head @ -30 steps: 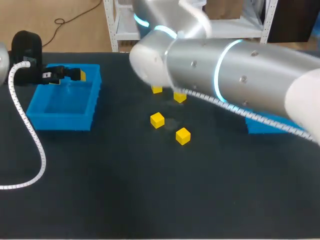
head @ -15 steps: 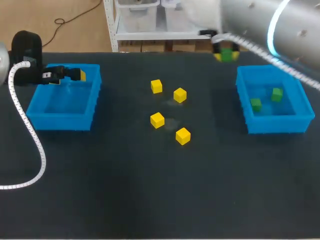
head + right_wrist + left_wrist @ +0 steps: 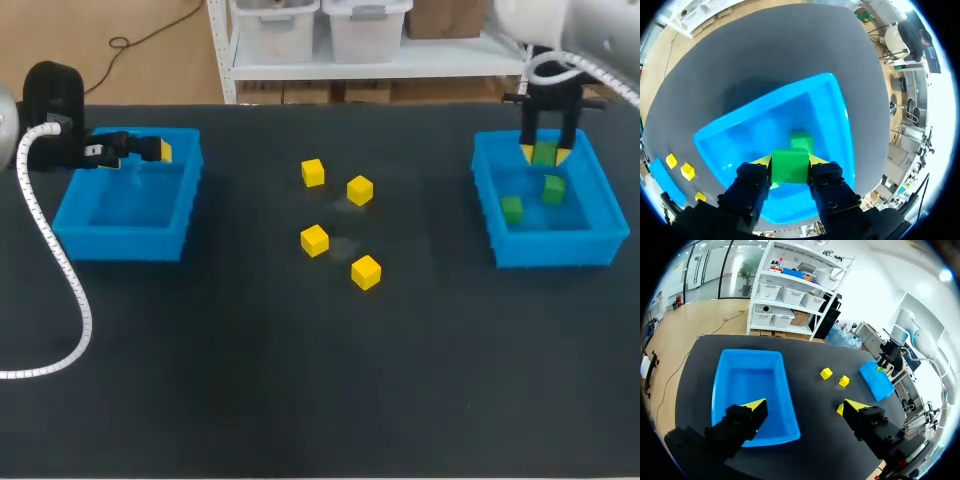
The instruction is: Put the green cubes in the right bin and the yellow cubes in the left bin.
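Your right gripper [image 3: 545, 157] hangs over the right bin [image 3: 556, 250], clamped on one green cube [image 3: 790, 166]. Two more green cubes [image 3: 512, 209] [image 3: 554, 188] lie inside that bin. You have four yellow cubes [image 3: 313, 173] [image 3: 360, 190] [image 3: 315, 240] [image 3: 366, 272] loose on the table [image 3: 200, 380] between the bins. Your left gripper [image 3: 804, 407] sits above the left bin [image 3: 120, 245], its fingers spread wide.

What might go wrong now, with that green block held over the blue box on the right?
The green cube in the right arm's jaws seems to hang near the right bin's far wall. Dropped there, it might clip the rim and tumble out. A second green cube lies just beneath it, so the held one may bounce off that. The four yellow cubes on the table sit close together, so grabbing one might nudge a neighbour.
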You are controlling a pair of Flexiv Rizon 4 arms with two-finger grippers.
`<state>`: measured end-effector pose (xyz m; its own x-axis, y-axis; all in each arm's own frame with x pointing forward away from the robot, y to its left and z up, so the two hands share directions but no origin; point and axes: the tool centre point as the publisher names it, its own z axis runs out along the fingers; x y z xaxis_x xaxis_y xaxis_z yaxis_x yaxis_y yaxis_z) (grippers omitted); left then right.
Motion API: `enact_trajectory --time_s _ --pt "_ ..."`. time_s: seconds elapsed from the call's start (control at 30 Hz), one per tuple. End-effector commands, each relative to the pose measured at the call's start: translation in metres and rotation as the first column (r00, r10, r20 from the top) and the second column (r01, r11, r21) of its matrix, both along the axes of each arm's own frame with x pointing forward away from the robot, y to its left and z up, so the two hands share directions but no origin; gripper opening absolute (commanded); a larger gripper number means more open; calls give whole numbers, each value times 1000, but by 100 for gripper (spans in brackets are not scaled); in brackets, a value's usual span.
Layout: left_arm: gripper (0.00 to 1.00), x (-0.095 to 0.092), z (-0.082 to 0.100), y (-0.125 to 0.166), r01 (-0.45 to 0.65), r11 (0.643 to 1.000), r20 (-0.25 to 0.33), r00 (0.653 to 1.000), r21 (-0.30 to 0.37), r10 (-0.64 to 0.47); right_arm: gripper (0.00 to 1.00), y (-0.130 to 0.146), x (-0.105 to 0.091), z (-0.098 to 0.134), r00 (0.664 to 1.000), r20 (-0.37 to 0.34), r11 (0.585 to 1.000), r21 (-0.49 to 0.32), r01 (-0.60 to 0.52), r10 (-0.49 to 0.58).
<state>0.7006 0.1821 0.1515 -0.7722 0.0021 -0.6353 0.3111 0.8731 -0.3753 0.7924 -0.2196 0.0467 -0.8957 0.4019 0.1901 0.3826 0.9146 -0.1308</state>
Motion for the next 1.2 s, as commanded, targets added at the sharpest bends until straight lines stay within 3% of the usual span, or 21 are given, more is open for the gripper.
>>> enact_trajectory --time_s 0.03,0.07,0.1,0.13,0.77,0.97,1.1,1.2 --pt "100 0 -1 2 6 1000 7 1000 -10 -6 0 -17 -13 1 820 561 989 -145 -35 112" --pt "100 0 -1 2 6 1000 7 1000 -10 -6 2 -16 -13 1 814 567 987 -154 -41 122" --pt "100 0 -1 2 6 1000 7 1000 -10 -6 35 -15 -12 2 810 572 986 -162 -45 130" --pt "100 0 -1 2 6 1000 7 1000 -10 -6 100 -13 -10 3 794 590 985 -164 -58 145" --pt "100 0 -1 2 6 1000 7 1000 -10 -6 100 -11 -10 4 791 593 984 -167 -62 151" --pt "100 2 17 -5 97 983 -30 995 155 -93 100 -11 -10 4 791 593 984 -167 -62 151" --pt "100 23 18 -36 207 953 -93 977 222 -191 100 -11 -10 4 791 593 984 -167 -62 151" --pt "100 37 7 -72 323 911 -159 944 255 -290 100 -11 -10 4 791 593 984 -167 -62 151"
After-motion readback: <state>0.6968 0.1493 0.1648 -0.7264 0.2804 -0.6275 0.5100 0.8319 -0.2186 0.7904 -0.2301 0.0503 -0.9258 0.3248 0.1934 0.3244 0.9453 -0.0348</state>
